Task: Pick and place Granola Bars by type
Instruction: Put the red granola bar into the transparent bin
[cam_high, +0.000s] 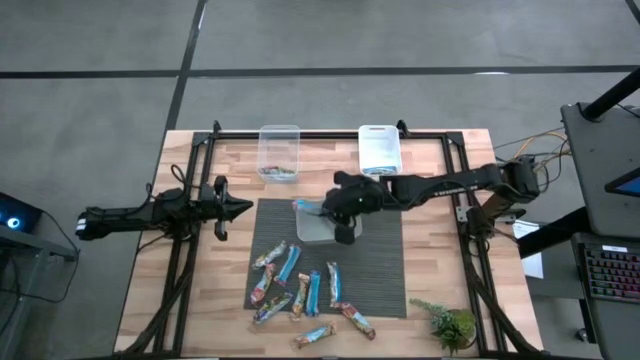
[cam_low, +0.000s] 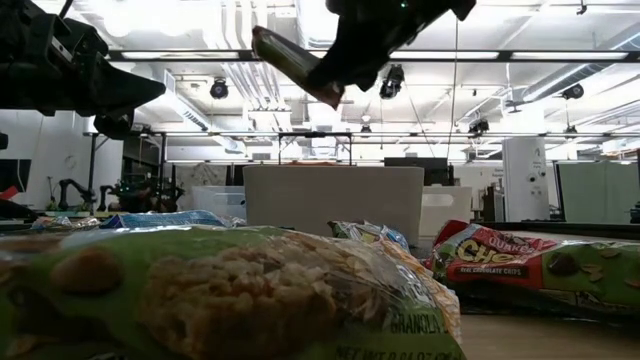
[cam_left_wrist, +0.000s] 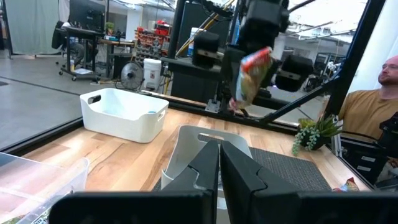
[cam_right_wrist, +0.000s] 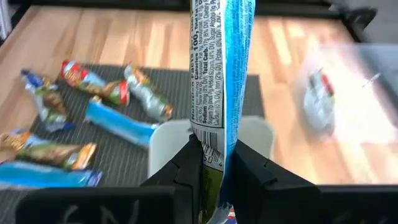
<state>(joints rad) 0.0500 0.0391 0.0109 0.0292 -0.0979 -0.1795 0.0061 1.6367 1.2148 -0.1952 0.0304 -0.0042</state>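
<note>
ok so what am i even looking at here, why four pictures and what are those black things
The black things are two robot arms at a wooden table, each ending in a two-finger claw. The four pictures show one moment: one camera looks down from above, one sits at table height, and one rides on each wrist. On the dark mat lie loose granola bars. A white tub stands on the mat; a clear tub and another white tub stand at the table's far edge, and a small plant at a corner. The right claw grips a blue-wrapped bar above the mat's tub. The left claw waits, shut and empty.
</note>
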